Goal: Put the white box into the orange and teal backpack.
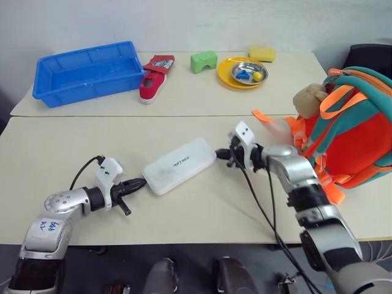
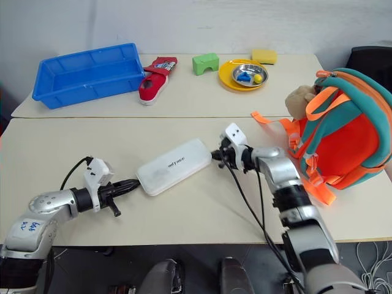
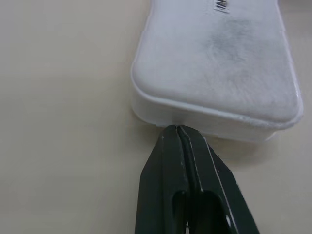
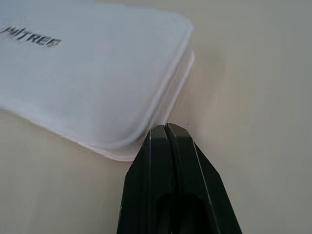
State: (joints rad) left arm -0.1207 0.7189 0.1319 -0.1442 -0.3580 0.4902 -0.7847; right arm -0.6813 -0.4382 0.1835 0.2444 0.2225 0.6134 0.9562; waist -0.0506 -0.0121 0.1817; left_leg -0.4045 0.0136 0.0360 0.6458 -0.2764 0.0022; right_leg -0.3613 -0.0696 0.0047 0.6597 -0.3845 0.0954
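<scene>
While both arms reach in from each side, this is how things lie:
Tables: two tan tables (image 1: 202, 214) stand pushed together, one near and one far.
Backpack: the orange and teal backpack (image 1: 355, 131) stands on the near table at the right, with a tan plush toy (image 1: 309, 98) on its side and orange straps hanging down. It is well apart from the box.
Tray: a blue tray (image 1: 89, 72) sits on the far table at the left.
Box: the white box (image 1: 179, 165) lies flat in the middle of the near table, turned at a slant, with small dark letters on top. It is between the two claws.
Left claw: the left gripper (image 3: 178, 130) is pinched tight with nothing in it. Its tip is right at the near end of the box and looks to touch the edge.
Right claw: the right gripper (image 4: 165, 127) is also pinched tight and holds nothing. Its tip is right at the far corner of the box.
Shoe: a red shoe (image 1: 152, 84) lies just beside the tray, with a red packet (image 1: 160, 62) behind it.
Plate: a yellow plate (image 1: 228, 75) holds a small metal bowl (image 1: 248, 72).
Blocks: a green block (image 1: 203, 61) and a yellow sponge (image 1: 262, 53) sit near the plate.
</scene>
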